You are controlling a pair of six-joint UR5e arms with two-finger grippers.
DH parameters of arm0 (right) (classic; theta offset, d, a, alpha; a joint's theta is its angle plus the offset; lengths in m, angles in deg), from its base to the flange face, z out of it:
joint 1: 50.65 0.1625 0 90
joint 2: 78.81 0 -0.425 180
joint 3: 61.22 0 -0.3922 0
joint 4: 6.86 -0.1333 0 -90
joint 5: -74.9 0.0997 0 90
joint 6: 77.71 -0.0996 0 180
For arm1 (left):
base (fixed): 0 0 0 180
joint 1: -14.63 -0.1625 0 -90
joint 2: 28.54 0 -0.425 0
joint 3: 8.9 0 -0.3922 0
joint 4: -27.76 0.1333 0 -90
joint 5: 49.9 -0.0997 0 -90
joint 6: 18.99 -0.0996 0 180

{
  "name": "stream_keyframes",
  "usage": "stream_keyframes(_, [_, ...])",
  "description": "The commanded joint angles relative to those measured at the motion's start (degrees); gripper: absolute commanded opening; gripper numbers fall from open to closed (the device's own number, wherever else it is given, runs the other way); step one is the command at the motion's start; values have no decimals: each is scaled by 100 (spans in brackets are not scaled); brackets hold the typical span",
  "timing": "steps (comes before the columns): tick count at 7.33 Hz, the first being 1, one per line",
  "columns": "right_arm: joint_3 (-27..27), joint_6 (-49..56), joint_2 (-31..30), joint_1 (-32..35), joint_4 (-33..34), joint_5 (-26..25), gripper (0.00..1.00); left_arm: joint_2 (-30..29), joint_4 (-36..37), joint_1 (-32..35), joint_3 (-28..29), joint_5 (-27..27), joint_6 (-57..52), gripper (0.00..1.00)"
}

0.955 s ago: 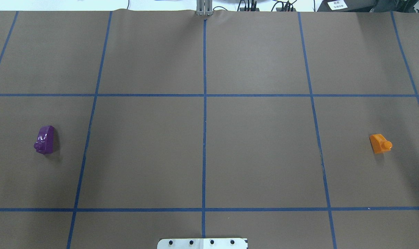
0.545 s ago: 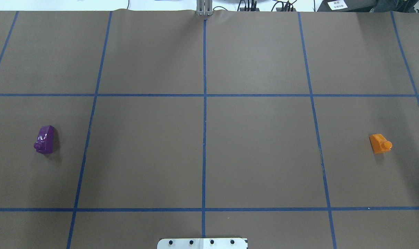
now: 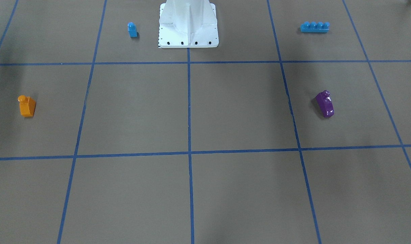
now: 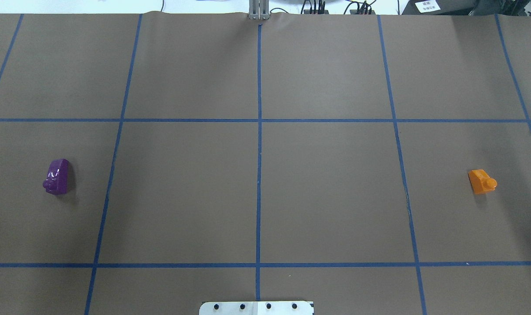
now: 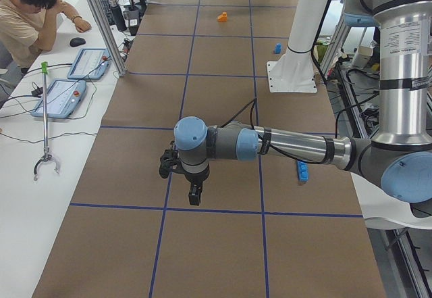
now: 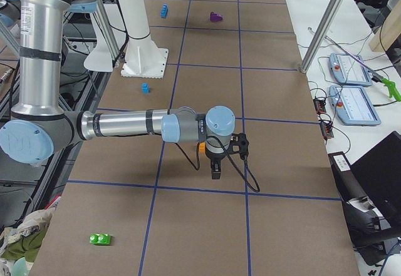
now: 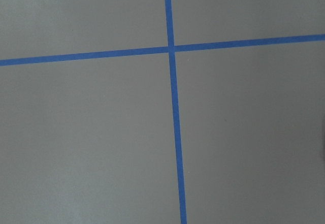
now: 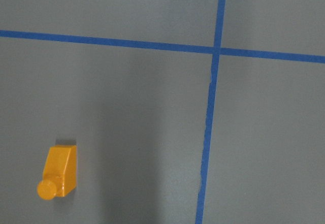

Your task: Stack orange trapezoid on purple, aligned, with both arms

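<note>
No change in the last second: small glossy orange plastic trapezoid block (image 4: 482, 181) and small glossy purple plastic block (image 4: 58, 176) rest well apart, untouched. Left gripper (image 5: 194, 199) and right gripper (image 6: 216, 173) hover over the table; how far open, cannot tell. Stacking not begun.

Cover on surface (image 4: 326, 197): matt brown, paper-like, faintly creased at far edge. Its grid lines (image 4: 259, 175): blue tape, low sheen. The orange trapezoid (image 4: 482, 181): smooth glossy plastic. The purple (image 4: 57, 176): glossy plastic, sharp white highlights on slope. Both small blue block (image 3: 132, 29) and long blue brick (image 3: 314, 27): smooth plastic, softer shine. White base plate (image 3: 188, 34): painted metal, satin. Near right arm (image 6: 119, 124): brushed silver metal tube, smooth light-blue caps.
</note>
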Motion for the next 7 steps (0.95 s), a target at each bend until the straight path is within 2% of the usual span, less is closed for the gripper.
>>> stream_keyframes(1, [-3, 25, -4, 0, -7, 70, 100, -56, -420, -735, 106, 320, 896, 100])
stream_keyframes(2, [-30, 34, -4, -8, -16, 79, 100, -83, -1135, -1383, 123, 302, 1853, 100])
stream_keyframes(4, [-12, 34, -4, -8, -7, 79, 100, -249, -2139, -2640, 123, -161, 4722, 99])
stream_keyframes(7, [-12, 34, -4, -17, -7, 149, 100, -601, -2232, -3653, 167, -400, 6052, 99])
